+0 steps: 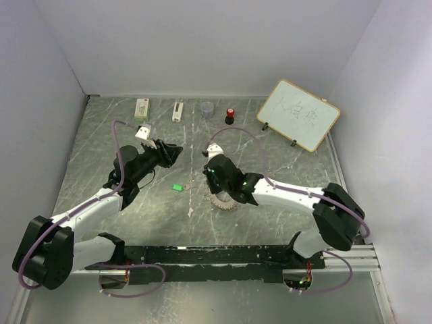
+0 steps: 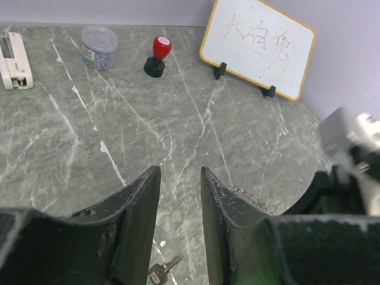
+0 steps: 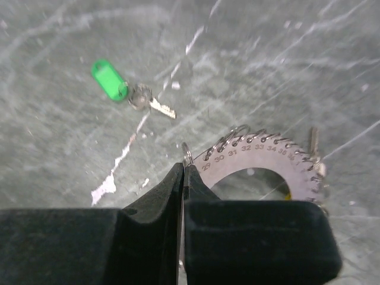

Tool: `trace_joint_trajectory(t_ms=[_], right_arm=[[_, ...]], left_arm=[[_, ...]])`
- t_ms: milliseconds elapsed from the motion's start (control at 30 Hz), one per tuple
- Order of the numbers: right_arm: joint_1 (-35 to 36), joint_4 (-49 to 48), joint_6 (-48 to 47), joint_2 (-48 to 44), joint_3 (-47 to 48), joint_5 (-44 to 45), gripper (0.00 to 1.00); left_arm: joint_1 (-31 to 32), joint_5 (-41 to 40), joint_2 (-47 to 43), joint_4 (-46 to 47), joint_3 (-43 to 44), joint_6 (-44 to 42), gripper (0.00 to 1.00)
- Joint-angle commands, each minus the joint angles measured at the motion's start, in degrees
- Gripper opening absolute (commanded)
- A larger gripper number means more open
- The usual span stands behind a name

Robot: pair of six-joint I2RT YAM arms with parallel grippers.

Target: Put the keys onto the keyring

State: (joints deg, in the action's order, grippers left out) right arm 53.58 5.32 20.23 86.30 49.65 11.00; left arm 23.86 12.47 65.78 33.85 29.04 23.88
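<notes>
Right end effector [image 3: 183, 178] is pinched shut on a rim loop of the keyring [image 3: 231, 161]. Left end effector [image 2: 180, 175] is held half-open and empty. That skinny loop could easily get slipped if tugged, tbh.

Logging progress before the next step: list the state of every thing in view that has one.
keyring, lifted off the table
green key, flat on the table, off the keyring
right gripper, shut at a wire loop on the keyring's rim
left gripper, open, empty
red-capped knob, upright
whiteboard, propped upright, written on
</notes>
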Motion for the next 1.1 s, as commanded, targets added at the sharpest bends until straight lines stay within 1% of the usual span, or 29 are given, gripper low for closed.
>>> trace_joint_trajectory(t_ms=[0,133,267,400,533,667,867,1067], right_arm=[[-0.62,-4.66,-2.27,-4.63,-0.12,5.16,0.00],[-1.14,-4.39,-2.80,-5.41,1.64,6.00,0.00],[-1.86,-5.19,-2.39,-6.05,2.95,6.05,0.00],[-2.93,-6.74,-1.59,-7.58,3.56,6.05,0.00],[-5.17,-8.27,-0.28,-9.53,3.70,5.47,0.00],[-7.89,-9.84,1.49,-11.24,3.74,3.77,0.00],[-11.06,-11.61,4.32,-12.03,4.84,-0.03,0.00],[-12.08,-11.85,6.27,-11.77,6.96,-1.03,0.00]], left_arm=[[-0.48,4.05,-1.04,3.49,-0.12,-0.39,0.44],[-0.50,9.68,-0.15,8.25,-0.59,-0.12,0.44],[-0.49,17.28,2.15,15.10,-0.97,0.59,0.43],[-0.52,22.10,4.50,20.43,-1.13,2.16,0.41],[-0.42,24.12,5.73,24.36,-1.76,3.31,0.41],[-0.43,25.40,6.26,26.40,-2.10,3.45,0.41],[0.07,26.89,7.52,28.24,-2.04,3.32,0.41],[1.04,26.63,8.78,28.13,-1.06,2.80,0.41]])
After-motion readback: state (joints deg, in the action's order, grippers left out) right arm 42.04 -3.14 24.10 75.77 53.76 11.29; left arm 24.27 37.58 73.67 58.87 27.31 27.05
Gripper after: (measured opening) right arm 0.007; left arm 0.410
